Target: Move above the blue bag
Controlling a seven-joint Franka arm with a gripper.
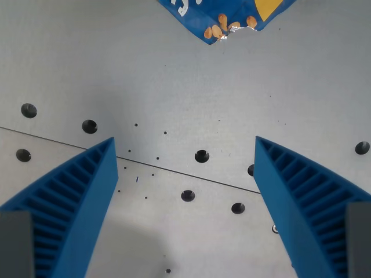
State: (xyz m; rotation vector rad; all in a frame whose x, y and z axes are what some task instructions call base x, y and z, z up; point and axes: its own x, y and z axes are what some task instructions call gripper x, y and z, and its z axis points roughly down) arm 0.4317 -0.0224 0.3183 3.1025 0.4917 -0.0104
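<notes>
Blue bag (223,17) is seen at the top edge of the wrist view, cut off by the frame.
Orange nut shapes, white lettering, a yellow patch and a torn silvery corner are shown on it; the gripper (184,145) is spread wide over the grey perforated table (174,81), nothing held.

empty spread tool (184,145) below blue bag (226,17)

A grey perforated table (174,81) is seen, crossed by a thin seam. A blue bag (226,17) is laid on it at twelve o'clock.
</notes>
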